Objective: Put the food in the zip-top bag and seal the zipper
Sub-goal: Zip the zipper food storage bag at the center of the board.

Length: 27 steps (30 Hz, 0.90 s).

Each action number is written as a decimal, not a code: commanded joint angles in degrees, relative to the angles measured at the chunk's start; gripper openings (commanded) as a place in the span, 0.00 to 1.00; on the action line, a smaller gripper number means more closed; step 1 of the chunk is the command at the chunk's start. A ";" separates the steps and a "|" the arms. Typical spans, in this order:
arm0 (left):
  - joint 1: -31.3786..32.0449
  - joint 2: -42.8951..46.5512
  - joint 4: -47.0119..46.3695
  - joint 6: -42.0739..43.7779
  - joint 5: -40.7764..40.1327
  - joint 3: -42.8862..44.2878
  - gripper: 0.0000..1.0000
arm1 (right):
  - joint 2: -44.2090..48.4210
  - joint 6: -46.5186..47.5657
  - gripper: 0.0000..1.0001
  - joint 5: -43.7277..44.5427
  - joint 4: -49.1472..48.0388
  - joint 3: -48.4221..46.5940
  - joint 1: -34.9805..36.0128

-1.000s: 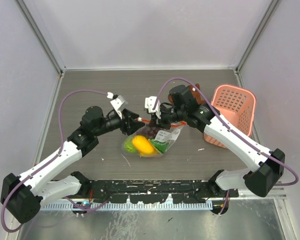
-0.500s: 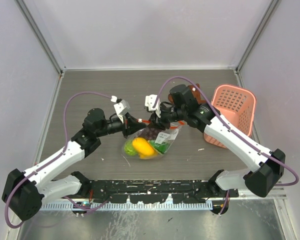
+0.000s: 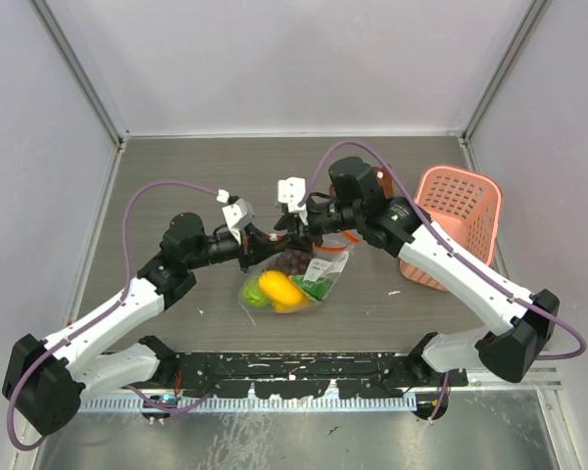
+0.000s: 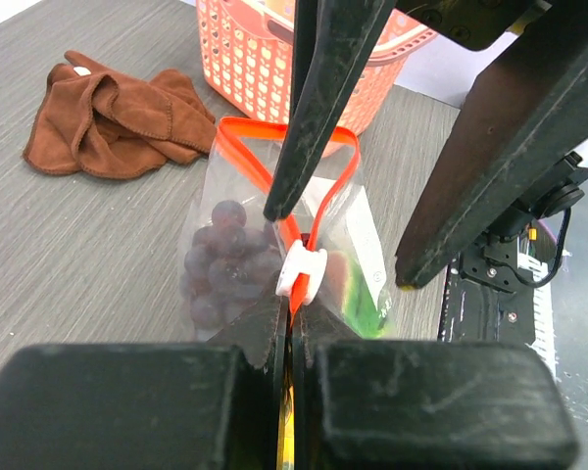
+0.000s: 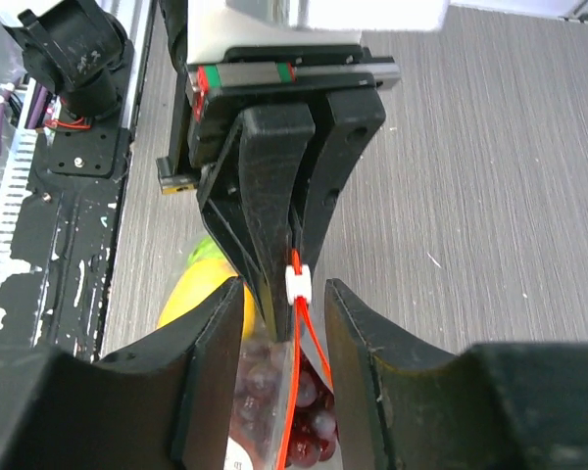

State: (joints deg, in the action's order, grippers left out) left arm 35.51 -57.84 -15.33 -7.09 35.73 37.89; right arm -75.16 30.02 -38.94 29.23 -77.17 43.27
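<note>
- The left hand (image 4: 291, 318) is closed tight on the zipper (image 4: 255, 123). I see no gap between its fingers, and the orange-red strip runs out from between them.
- The white tip (image 4: 302, 271) of the zipper sits on the strip just beyond the left fingertips.
- The right hand (image 5: 284, 294) is open. Its two fingers (image 4: 318, 108) stand apart, one on each side of the strip, with the white tip in the gap between them.
- In the left wrist view, one right finger reaches down against the strip just beside the white tip, and the other stands clear to the side.
- Past the white tip, the strip spreads into an open loop, so that part of the bag mouth is not sealed.
- The zip-top bag (image 3: 325, 266) is near the middle of the bench (image 3: 176, 176), between and just below the two hands.
- Inside the bag I see the grape bunch (image 4: 220, 259), the yellow-orange fruit (image 3: 277, 285) and the lime-green ball (image 3: 252, 292).
- I cannot tell whether the bag's lower edge rests on the bench.
- The pink basket (image 3: 461, 211) stands at the right side of the bench, with the brown cloth (image 4: 113, 117) lying near it.
</note>
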 commanded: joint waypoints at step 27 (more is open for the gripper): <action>-0.26 6.29 -3.81 1.13 -1.61 -0.10 0.00 | 0.80 4.33 0.01 10.37 4.10 0.30 0.87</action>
State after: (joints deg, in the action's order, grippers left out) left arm 35.46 -55.42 -12.99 -6.57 35.22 37.60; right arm -77.06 32.99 -33.47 30.28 -77.65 44.99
